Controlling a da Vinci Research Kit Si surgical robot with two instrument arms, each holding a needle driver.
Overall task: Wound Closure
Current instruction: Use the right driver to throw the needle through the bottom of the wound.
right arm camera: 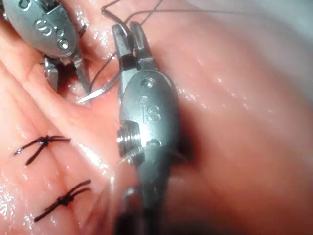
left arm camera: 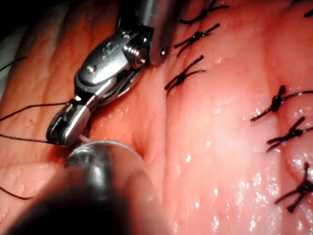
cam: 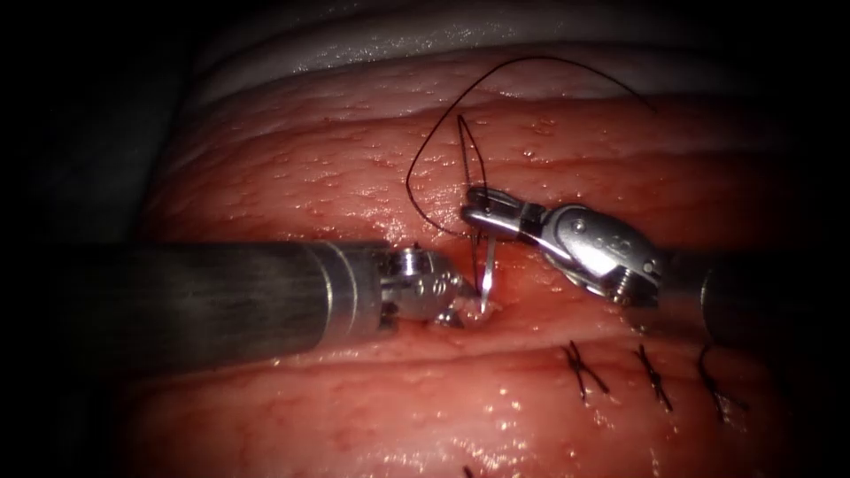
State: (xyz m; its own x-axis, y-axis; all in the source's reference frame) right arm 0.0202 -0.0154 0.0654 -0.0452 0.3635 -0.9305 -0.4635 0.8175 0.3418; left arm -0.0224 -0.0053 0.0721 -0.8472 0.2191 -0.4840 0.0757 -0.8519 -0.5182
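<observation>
My right tool point(cam: 471, 202) comes in from the right with its jaws shut on the curved needle point(cam: 484, 274), about mid-curve. The needle stands nearly upright, and its shiny tip touches the tissue point(cam: 354, 168) at the open cut, left of the finished stitches. My left tool point(cam: 459, 305) lies low on the tissue right beside the needle tip. In the right wrist view the left tool point(right arm camera: 66, 78) has its jaws spread apart on the tissue edge, holding no needle or thread. Black thread point(cam: 416, 159) loops from the needle's tail up over the tissue. The left wrist view shows the right tool point(left arm camera: 61, 134) from close up.
Three knotted stitches point(cam: 652, 376) sit in a row on the tissue below the right tool. Several more stitches point(left arm camera: 188, 74) show in the left wrist view. The left tool's shaft point(cam: 221, 296) lies across the tissue from the left. A pale tissue edge point(cam: 372, 44) runs along the back.
</observation>
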